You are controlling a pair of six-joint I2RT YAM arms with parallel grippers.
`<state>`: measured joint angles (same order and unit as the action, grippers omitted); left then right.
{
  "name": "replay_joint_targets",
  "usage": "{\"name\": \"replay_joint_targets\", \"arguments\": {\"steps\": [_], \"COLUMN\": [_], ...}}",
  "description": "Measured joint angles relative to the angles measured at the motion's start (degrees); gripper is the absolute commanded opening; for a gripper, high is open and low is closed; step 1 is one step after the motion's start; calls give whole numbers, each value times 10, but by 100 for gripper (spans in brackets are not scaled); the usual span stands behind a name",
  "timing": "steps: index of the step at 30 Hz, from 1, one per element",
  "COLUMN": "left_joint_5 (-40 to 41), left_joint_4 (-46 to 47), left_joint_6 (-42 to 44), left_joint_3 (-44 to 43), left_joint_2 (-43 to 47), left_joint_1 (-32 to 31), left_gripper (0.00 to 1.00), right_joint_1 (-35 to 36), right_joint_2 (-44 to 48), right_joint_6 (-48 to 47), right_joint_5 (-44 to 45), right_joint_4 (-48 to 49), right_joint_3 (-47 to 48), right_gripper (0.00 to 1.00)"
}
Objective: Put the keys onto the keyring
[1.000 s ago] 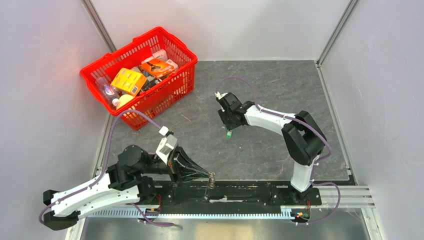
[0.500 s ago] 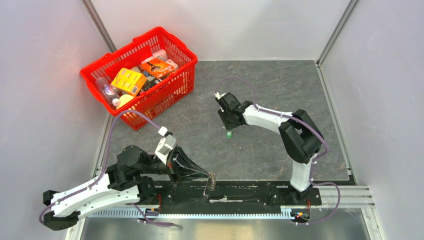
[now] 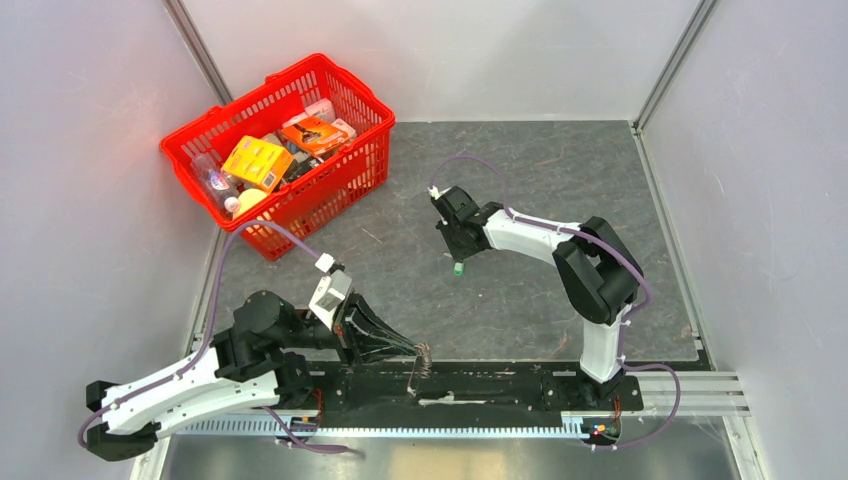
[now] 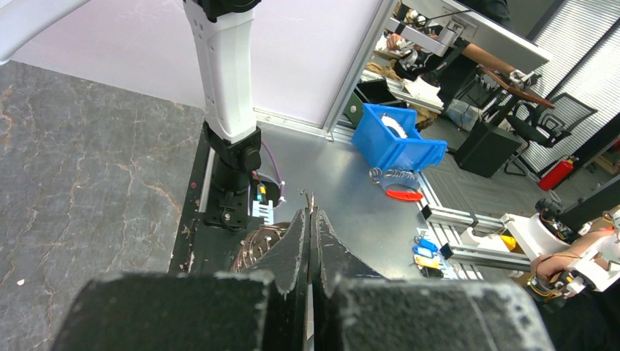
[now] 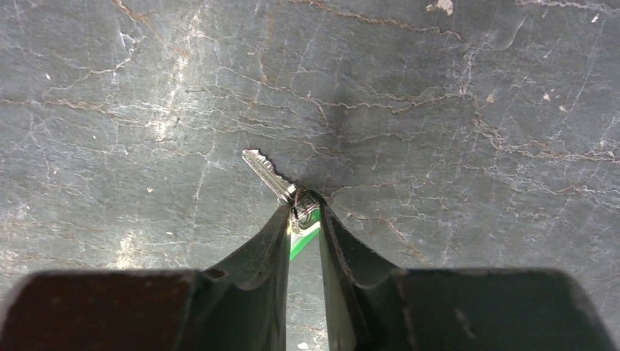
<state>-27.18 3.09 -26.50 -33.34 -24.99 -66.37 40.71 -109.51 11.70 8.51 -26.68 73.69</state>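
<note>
The key [image 5: 267, 173] has a silvery blade and a bright green head [image 5: 304, 238]. It lies on the dark mat at mid-table, where it shows as a green spot [image 3: 457, 268] in the top view. My right gripper [image 5: 305, 206] points down at it and is closing on its head; the blade sticks out to the far left. My left gripper [image 3: 412, 349] is high over the front rail, shut on the keyring [image 3: 421, 362], which hangs from its tips. In the left wrist view the ring's wire loops [image 4: 252, 248] show beside the closed fingers [image 4: 296, 241].
A red basket [image 3: 345, 185] full of packets stands at the back left. The black base rail [image 3: 500, 385] runs along the near edge. Grey walls close in both sides. A blue bin [image 4: 398, 140] sits off the table beyond the rail.
The right arm's elbow has shifted slightly left. The green key stays at the same spot on the mat. The left arm and keyring have not moved.
</note>
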Motion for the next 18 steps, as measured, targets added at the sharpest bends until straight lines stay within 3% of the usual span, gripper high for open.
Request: {"name": "replay_joint_targets", "arguments": {"steps": [18], "left_joint_5": [0], "left_joint_4": [-9], "left_joint_6": [5], "left_joint_3": [0], "left_joint_2": [0], "left_joint_1": [0], "left_gripper": [2], "right_joint_1": [0], "right_joint_2": [-1], "right_joint_6": [0], "right_joint_5": [5], "right_joint_4": [-3], "right_joint_3": [4], "right_gripper": [17]}}
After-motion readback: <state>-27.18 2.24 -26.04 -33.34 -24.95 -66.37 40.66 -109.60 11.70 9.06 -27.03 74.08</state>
